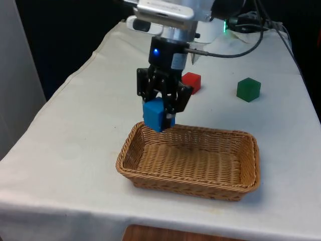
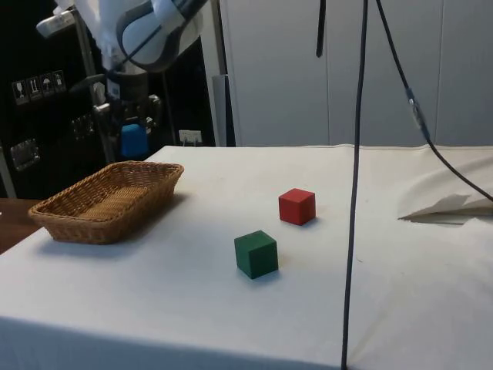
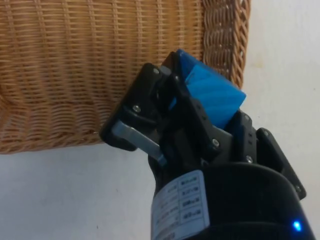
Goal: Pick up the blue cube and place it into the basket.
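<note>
Above basket corner, end effector clamping blue cube, fingertips hidden

Front and side views share the basket (wrist view looks down, close).

A white cloth covers the desk, lying smooth over most of it and rumpled into a raised fold at 3 o'clock in the side view. In the front view, black curtains hang behind the desk from 9 to 12 o'clock, and a strip of brown wood shows below the cloth's edge at 6 o'clock. In the side view, pale panelled doors span the back from 12 to 3 o'clock, with a dark cabinet at 9 o'clock bearing small white labels. Two black cables hang down in front of the pale doors. Light falls evenly, with soft shadows.
</note>
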You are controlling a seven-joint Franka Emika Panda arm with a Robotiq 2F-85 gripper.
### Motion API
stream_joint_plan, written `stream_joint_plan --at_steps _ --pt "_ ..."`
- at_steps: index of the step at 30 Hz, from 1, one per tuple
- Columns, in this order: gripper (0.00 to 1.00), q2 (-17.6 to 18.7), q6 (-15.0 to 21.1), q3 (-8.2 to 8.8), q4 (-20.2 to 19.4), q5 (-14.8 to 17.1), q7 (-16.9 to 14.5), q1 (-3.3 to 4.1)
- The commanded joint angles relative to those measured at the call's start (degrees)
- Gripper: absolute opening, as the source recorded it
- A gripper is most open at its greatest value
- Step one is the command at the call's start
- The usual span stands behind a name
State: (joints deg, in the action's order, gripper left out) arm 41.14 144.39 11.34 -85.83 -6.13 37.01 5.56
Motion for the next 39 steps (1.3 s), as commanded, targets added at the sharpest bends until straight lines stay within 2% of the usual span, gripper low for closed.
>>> stream_joint_plan --at_steps 1,4,5,6,8,12,13,14,16,19,21,22,27,28,32,37,39 --pt "0.00 0.5 1.3 0.00 0.2 -0.2 0.9 0.46" --pt "0.00 1.0 2.3 -0.52 0.2 -0.9 1.9 0.69" --pt "0.00 0.6 1.5 -0.74 0.0 -0.9 1.4 0.29" --pt "0.00 1.1 2.7 -0.74 0.2 -1.1 2.3 0.74" --pt "0.00 1.7 3.6 -1.26 0.3 -1.5 3.3 1.03" --pt "0.00 2.6 5.0 -2.06 0.4 -2.2 4.5 1.15" --pt "0.00 2.2 4.4 -2.12 0.1 -2.3 4.2 0.97" --pt "0.00 3.0 5.4 -2.29 0.5 -2.3 4.9 1.26" --pt "0.00 3.6 6.2 -2.52 0.5 -2.3 5.2 1.32" --pt "0.00 4.8 7.7 -2.64 0.4 -2.3 5.5 1.38" --pt "0.00 4.4 7.0 -2.69 0.2 -2.3 5.3 1.32" --pt "0.00 5.5 8.5 -2.69 0.4 -2.3 5.7 1.32" --pt "0.00 7.7 10.9 -2.75 0.6 -2.2 5.9 1.20" --pt "0.00 7.1 10.1 -2.69 0.2 -2.3 5.7 1.26" --pt "0.00 8.6 12.4 -3.04 0.7 -1.9 6.0 0.97" --pt "0.00 8.8 12.4 -2.86 0.9 -2.1 6.2 1.32" --pt "0.14 8.7 12.4 -2.75 0.8 -2.3 6.2 1.32"
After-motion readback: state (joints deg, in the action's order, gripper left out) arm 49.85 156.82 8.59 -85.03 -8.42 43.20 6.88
